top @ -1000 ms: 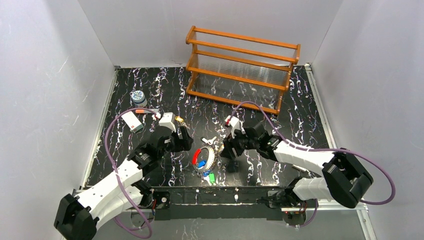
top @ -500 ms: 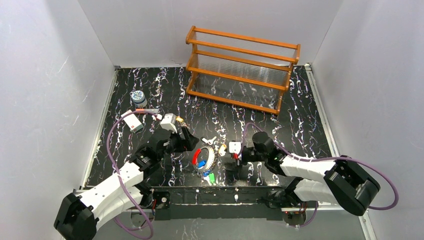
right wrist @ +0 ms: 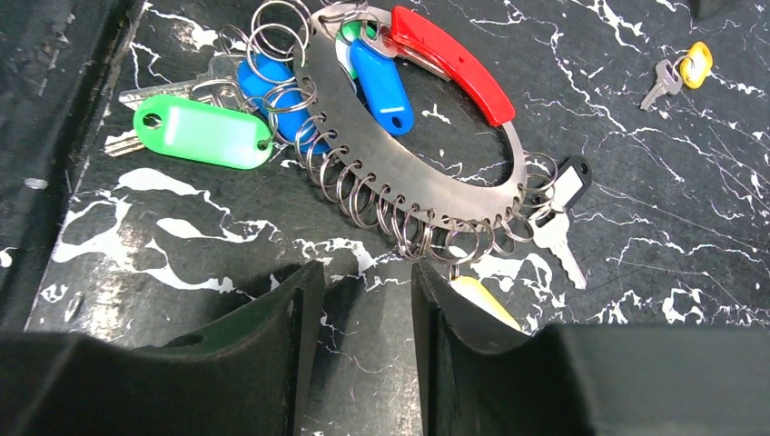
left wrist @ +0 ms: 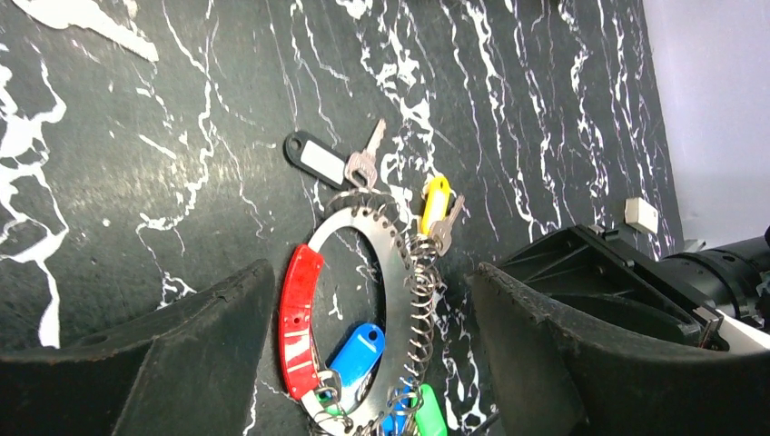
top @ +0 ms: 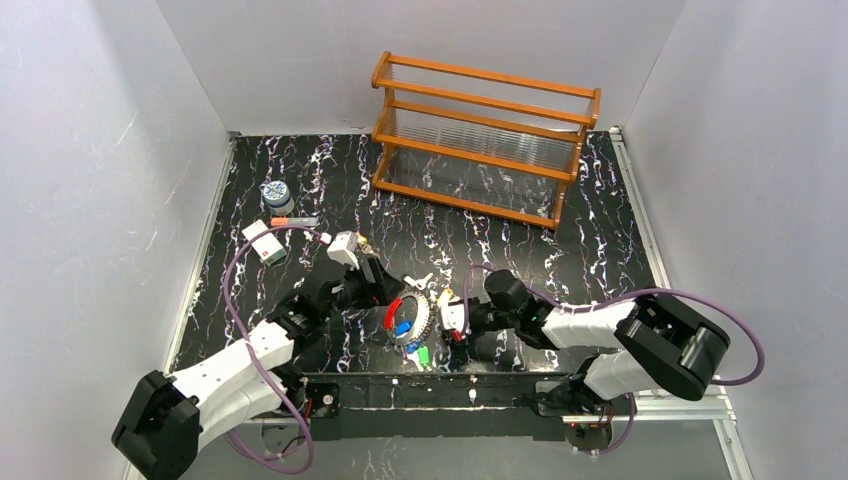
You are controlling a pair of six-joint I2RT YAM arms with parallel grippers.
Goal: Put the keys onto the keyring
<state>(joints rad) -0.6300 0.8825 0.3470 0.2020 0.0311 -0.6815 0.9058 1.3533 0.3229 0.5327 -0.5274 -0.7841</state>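
The keyring (top: 420, 316) is laid flat on the counter (top: 600, 230), in the lower middle of the top view, between the two arms' tools. Its long axis is seen there running roughly from top to bottom of the frame, slightly tilted. The red piece (left wrist: 295, 318) is carried on its left side and a row of small rings on its right edge.

The keys are gathered around it:
- The blue key (left wrist: 354, 354) is lying inside the loop, its tag slanted from lower left to upper right.
- The green key (right wrist: 204, 132) is seen at the left of the right wrist view, its long axis nearly level and its blade pointed left.
- The black key (left wrist: 313, 156) is found at the ring's upper end, its blade pointed to the upper right.
- The yellow key (left wrist: 434, 195) is at the right edge, its tag nearly upright.
- A second yellow key (right wrist: 695, 64) is lying well apart from the ring, in the upper right of the right wrist view.

Whether every key is threaded cannot be told.

The left tool (left wrist: 372, 271) is held with its fingers wide apart on either side of the ring, and nothing is gripped. The right tool (right wrist: 363, 272) is parted by a narrow gap in which only bare counter is seen. Its tips are just short of the small rings.

A small box and a jar (top: 277, 195) are set at the left, and a rack (top: 485, 140) at the top.
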